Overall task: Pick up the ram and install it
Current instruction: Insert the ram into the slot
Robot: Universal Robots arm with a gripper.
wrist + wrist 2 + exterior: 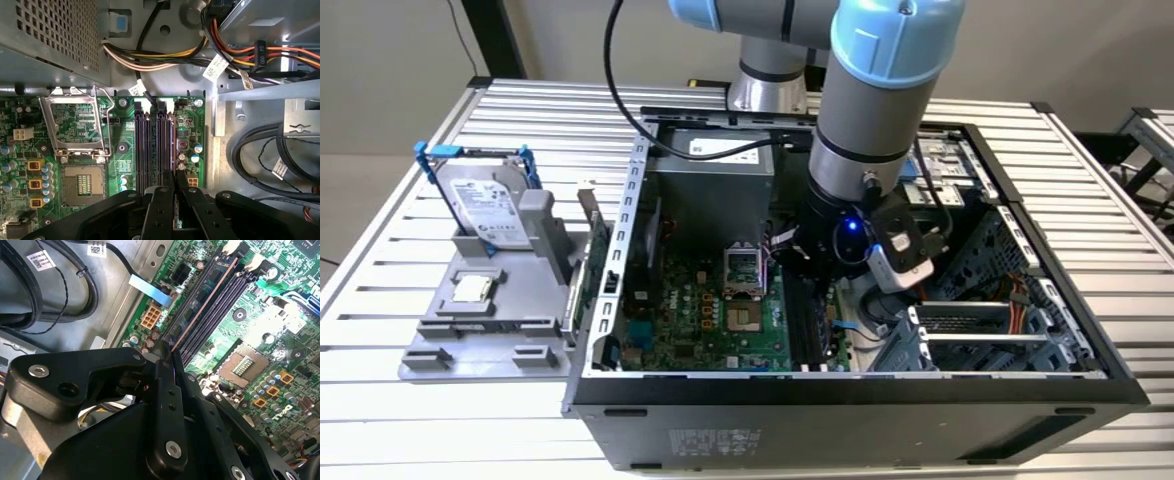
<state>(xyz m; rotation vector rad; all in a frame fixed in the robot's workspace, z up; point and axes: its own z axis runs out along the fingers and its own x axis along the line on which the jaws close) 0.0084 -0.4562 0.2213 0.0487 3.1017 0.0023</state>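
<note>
You're looking at a slatted metal table [440, 420] carrying an open computer case [854, 400]. The gripper [174, 192] is reaching down into the case over the motherboard [120, 165], fingers [159, 210] pinching nearly shut on the ram [202, 307], which is standing edge-on in the memory slots [152, 150]. On the exterior view's left, a hard drive [487, 205] is sitting upright in a grey holder [494, 320].

Readable text: "DELL" on the motherboard, "P5" on a black cable connector; illegible print on cable tags [216, 66], hard drive label [491, 208], case sticker [720, 441].
</note>
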